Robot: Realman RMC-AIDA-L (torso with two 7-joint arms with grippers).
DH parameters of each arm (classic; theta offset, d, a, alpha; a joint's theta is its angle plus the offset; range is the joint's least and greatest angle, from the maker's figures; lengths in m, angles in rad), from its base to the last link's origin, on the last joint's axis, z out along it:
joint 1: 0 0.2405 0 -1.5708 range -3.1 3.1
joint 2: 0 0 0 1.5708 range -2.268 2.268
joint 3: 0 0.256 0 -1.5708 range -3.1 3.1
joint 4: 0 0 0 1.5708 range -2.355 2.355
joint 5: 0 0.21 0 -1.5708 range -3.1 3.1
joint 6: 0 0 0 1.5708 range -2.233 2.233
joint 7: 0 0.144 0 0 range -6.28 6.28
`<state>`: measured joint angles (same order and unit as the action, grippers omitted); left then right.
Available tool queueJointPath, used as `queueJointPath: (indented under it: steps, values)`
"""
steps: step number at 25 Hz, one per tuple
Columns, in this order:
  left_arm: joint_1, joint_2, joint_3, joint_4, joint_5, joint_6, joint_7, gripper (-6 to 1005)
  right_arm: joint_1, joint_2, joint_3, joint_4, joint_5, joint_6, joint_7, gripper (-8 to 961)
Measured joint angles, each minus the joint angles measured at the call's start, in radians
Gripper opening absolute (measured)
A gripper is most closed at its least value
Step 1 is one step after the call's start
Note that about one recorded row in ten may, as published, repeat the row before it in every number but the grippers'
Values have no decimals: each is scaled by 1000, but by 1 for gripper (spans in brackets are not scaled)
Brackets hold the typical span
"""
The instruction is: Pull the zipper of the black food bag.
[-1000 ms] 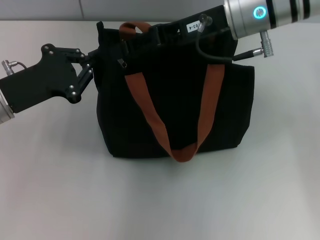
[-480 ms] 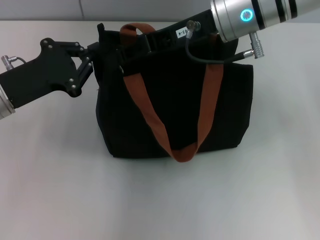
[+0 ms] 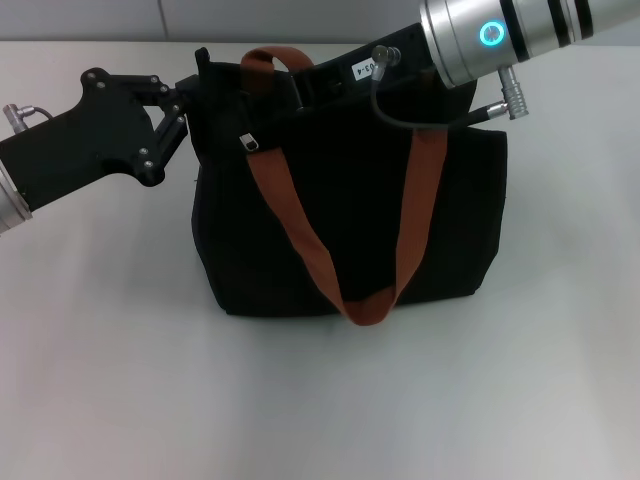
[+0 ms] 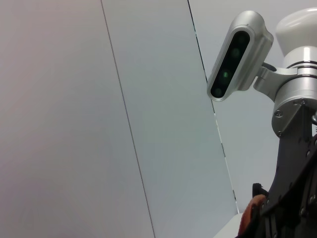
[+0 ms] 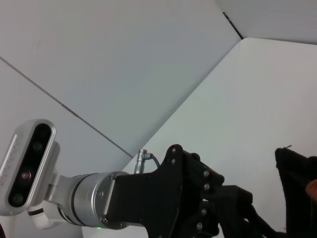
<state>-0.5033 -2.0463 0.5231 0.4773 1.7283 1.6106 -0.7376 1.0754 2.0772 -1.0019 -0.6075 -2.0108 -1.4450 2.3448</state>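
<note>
The black food bag (image 3: 350, 220) stands upright mid-table, its brown-orange handles (image 3: 300, 235) hanging down the front. The silver zipper tab (image 3: 248, 141) hangs at the bag's top edge near the left end. My left gripper (image 3: 190, 100) is at the bag's top left corner, its fingers closed on the fabric edge; it also shows in the right wrist view (image 5: 237, 198), next to the bag's corner (image 5: 297, 168). My right gripper (image 3: 287, 100) reaches in from the upper right and lies along the bag's top, just right of and above the tab, its tip lost against the black fabric.
The white table (image 3: 300, 400) stretches in front of and beside the bag. A pale wall stands behind it. The right arm's silver wrist and cable (image 3: 480, 40) hang over the bag's back right. The left wrist view shows the right arm's wrist camera (image 4: 237, 54).
My right gripper has moved left along the bag's top. My left gripper has risen slightly at the corner. The zipper tab now shows more plainly, a little lower and further right.
</note>
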Motion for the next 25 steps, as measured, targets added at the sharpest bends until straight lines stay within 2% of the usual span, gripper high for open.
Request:
queueJointPath:
  steps: [4,7,19,25]
  values:
    - [0,0,0,0,0,-1,0,30,-2,0,0,0,0,0,0,341]
    - [0,0,0,0,-1,-1,-1,30,-4,0,0,-3,0,0,4,180]
    - [0,0,0,1,-2,2,-11,31,-7,2,0,-8,1,-1,7,150]
    - [2,-1,0,-2,-9,2,-11,32,-21,4,0,-20,5,0,-6,55]
